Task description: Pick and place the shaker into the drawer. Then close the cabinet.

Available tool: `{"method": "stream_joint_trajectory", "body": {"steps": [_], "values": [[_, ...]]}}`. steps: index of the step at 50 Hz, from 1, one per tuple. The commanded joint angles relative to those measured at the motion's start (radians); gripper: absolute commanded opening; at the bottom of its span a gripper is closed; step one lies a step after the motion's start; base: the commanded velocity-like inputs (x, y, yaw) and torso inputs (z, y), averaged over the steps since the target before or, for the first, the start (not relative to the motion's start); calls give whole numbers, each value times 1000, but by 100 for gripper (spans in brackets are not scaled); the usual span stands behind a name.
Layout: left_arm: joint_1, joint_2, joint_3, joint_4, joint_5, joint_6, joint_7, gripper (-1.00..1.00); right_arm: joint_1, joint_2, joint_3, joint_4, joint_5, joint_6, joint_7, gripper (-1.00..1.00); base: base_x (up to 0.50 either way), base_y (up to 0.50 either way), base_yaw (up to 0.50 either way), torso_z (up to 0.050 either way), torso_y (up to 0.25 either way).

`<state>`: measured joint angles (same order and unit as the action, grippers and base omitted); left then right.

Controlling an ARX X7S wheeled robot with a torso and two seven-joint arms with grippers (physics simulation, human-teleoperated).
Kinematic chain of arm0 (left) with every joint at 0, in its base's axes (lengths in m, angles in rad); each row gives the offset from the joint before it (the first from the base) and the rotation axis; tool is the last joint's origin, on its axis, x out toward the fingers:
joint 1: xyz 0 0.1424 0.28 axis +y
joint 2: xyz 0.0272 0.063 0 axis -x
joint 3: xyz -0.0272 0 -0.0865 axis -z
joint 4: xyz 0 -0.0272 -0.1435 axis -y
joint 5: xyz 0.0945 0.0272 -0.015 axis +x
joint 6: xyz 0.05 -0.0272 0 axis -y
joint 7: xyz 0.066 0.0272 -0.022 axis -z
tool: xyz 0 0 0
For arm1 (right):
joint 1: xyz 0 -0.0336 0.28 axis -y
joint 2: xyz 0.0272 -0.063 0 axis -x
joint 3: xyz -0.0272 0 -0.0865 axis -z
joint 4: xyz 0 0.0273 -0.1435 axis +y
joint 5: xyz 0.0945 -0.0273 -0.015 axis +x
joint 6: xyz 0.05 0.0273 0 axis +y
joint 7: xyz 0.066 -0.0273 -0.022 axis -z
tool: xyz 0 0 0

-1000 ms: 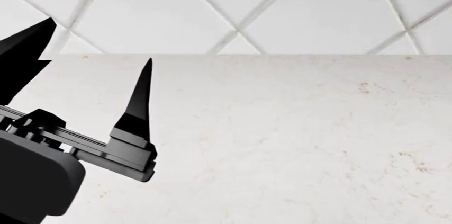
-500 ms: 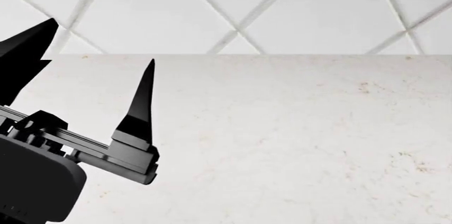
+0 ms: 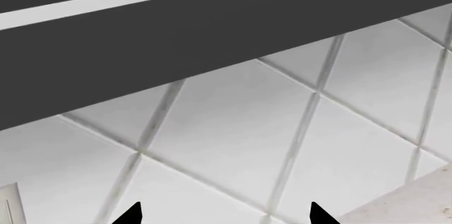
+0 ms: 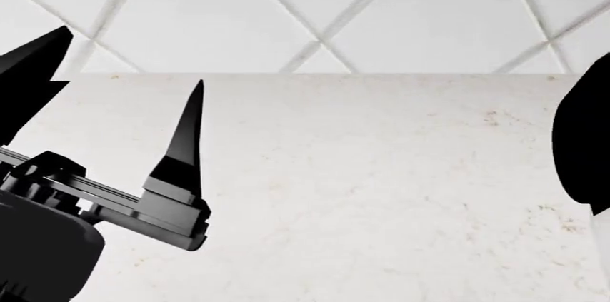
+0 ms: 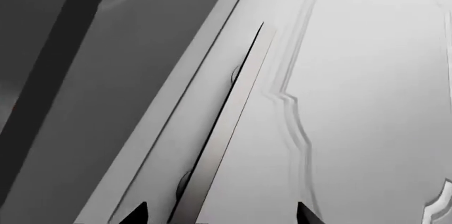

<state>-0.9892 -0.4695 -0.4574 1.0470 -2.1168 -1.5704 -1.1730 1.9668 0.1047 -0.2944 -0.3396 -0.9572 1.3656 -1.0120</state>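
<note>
Although the shaker appears in no view, the left gripper (image 4: 119, 98) hangs over the bare countertop (image 4: 381, 188), jaws spread and empty. The right gripper (image 5: 219, 213), jaws likewise apart, faces the cabinet (image 5: 367, 102) front, so is judged nearer the drawer.

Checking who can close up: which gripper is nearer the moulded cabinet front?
Right. The right gripper points straight at the cabinet front, close up. The left gripper is raised over the countertop, facing the tiled wall.
</note>
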Motion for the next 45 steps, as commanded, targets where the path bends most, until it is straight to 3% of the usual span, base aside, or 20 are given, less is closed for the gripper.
{"method": "stream_joint_trajectory", "body": {"steps": [1,7,13,17,20,34,45], "values": [[13,1,-19,0,8,0,16,100,28,-76,12,64,-206,-34,-20,100,0,0,0,0,0],[18,2,-23,0,7,0,14,100,100,-102,35,89,-57,73,49,100,0,0,0,0,0],[19,0,-28,0,-16,0,-6,100,236,-104,92,137,417,178,402,100,0,0,0,0,0],[23,-4,-48,0,-48,0,-22,100,301,-104,120,235,732,144,662,100,0,0,0,0,0],[32,-9,-75,0,-65,0,-20,100,316,-102,102,339,856,76,760,100,0,0,0,0,3],[71,-22,-183,0,-34,0,73,100,312,-89,47,745,1012,-185,846,100,0,0,0,1,0],[100,-30,-225,0,25,0,151,100,303,-49,13,1025,994,-397,888,100,0,0,0,2,0]]}}
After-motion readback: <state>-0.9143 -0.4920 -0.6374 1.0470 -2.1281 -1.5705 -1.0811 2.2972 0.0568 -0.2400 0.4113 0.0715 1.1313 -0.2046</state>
